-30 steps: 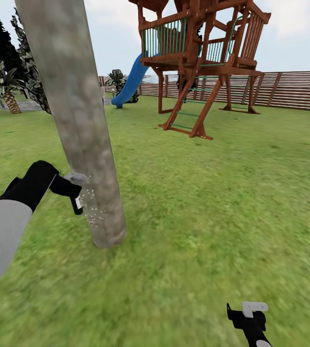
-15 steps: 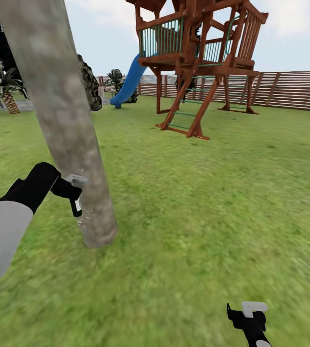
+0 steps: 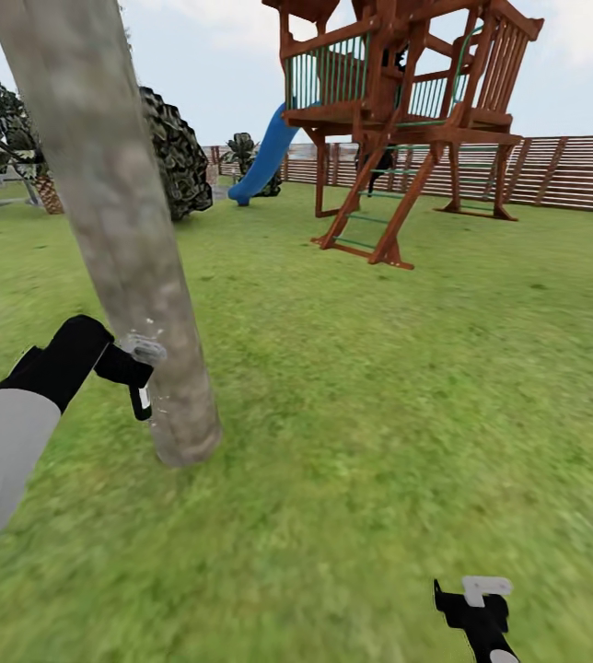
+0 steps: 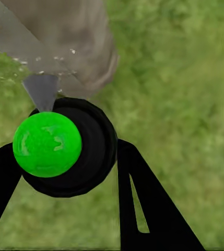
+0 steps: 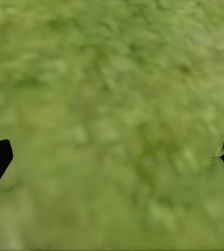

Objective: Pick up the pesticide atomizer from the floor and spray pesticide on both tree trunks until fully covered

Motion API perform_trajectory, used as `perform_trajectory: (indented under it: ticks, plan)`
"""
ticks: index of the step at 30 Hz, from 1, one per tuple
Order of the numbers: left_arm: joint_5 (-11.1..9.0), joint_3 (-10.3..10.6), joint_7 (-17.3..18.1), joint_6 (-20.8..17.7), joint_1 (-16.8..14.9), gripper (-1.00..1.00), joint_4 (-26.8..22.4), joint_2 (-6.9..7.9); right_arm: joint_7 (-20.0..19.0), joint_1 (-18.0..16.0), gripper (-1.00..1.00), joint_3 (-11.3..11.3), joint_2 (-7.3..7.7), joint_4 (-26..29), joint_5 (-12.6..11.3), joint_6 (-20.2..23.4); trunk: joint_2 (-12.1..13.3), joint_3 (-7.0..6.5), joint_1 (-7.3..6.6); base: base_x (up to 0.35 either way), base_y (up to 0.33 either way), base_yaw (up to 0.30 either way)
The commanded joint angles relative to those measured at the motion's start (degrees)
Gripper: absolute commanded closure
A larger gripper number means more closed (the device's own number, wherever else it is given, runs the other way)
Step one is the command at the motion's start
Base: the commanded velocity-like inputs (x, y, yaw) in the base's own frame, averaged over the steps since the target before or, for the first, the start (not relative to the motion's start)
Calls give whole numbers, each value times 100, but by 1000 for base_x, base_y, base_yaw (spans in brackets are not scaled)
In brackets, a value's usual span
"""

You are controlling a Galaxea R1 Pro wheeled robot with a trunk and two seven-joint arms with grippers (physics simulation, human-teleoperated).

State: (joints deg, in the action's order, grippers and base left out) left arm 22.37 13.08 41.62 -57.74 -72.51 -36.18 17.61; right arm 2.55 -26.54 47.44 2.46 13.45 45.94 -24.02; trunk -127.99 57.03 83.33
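Panned leftward, left jaws (image 3: 140,373) clamp the atomizer (image 3: 143,351) beside the trunk (image 3: 122,230); right jaws (image 5: 112,157) apart.

Pesticide atomizer (image 3: 143,351) in left claw (image 3: 140,387), spraying mottled tree trunk (image 3: 117,221).

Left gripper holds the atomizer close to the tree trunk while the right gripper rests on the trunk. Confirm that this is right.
Not quite. The left gripper does hold the pesticide atomizer close to the tree trunk, but the right gripper is nowhere near it: the head view shows it low over the grass, far to the trunk's right, and the right wrist view shows its open fingers above bare lawn.
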Motion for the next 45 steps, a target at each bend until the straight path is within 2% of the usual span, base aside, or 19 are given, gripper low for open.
perform_trajectory:
  ticks: [1, 3, 5, 9, 11, 13, 14, 17, 18, 20, 22, 27, 32, 34, 43, 44, 45]
  plan:
    - [11, -4, -7, 5, 81, 100, -2, 2, 0, 0, -100, 1, 0, 0, 1, 0, 0, -1, -1, 0, -273, 0]
    - [160, -19, -17, 6, 292, 100, -1, 5, 0, 0, -100, 2, 0, 0, -2, 1, 0, -1, -1, 0, -273, 0]
    - [213, -66, -28, 11, 596, 100, -10, 11, 0, 0, -100, 2, 0, 0, -5, -1, 0, -1, -1, 0, -273, 3]
    - [224, -124, -31, 10, 708, 100, -20, 157, 0, 0, -100, 2, -4, 0, -2, -2, 0, -1, -1, 72, -258, 192]
    - [227, -346, -36, 9, 708, 100, -21, 214, 0, 0, -100, 1, -7, 0, -1, 1, 0, -1, -1, 244, -179, 268]
    - [236, -743, -84, 1, 704, 100, -21, 238, 0, 0, -100, -2, -5, 0, -3, 0, 0, -1, -1, 271, -155, 271]
    - [240, -780, -115, 0, 703, 100, -21, 223, 0, 0, -100, -5, -7, 0, -1, 0, 0, -1, -1, 279, -150, 272]
    - [251, -778, -147, 1, 712, 100, -21, 193, 0, 0, -100, -5, -8, 0, -1, 0, 0, -1, -1, 267, -164, 272]
    - [317, -791, -218, 6, 759, 100, -15, 191, 0, 0, -100, -5, -8, 0, -2, 2, 0, -1, -1, 248, -171, 272]
    - [409, -821, -399, 14, 1015, 100, -17, 176, 0, 0, -100, -6, -8, 0, -1, 2, 0, -1, -1, 245, -171, 229]
    - [428, -835, -452, 10, 1116, 100, -28, 151, 0, 0, -100, -7, -7, 0, -3, 2, 0, -1, -1, 238, -183, 74]
    - [435, -842, -478, 1, 1158, 100, -90, 39, 0, 0, -100, -7, -7, 0, -3, 2, 0, -1, -1, 97, -246, 6]
    - [435, -863, -479, -1, 1160, 100, -100, 43, 0, 0, -100, -6, -8, 0, -4, 2, 0, -1, -1, 2, -272, 1]
    - [435, -868, -487, 6, 1238, 100, -24, 101, 0, 0, -100, -7, -8, 0, -1, 2, 0, -1, -1, 3, -273, 236]
    - [393, -889, -717, 21, 1488, 100, 22, 6, 0, 0, -100, 1, -3, 0, -6, -6, 0, -1, -1, 169, -243, 213]
    - [381, -944, -743, 20, 1499, 100, -30, 4, 0, 0, -100, 1, -1, 5, -6, -6, 0, -1, -1, 201, -231, 6]
    - [380, -1090, -748, 20, 1501, 100, -42, -21, 0, 0, -100, 2, 0, 7, -6, -6, 0, -1, -1, 201, -231, 2]
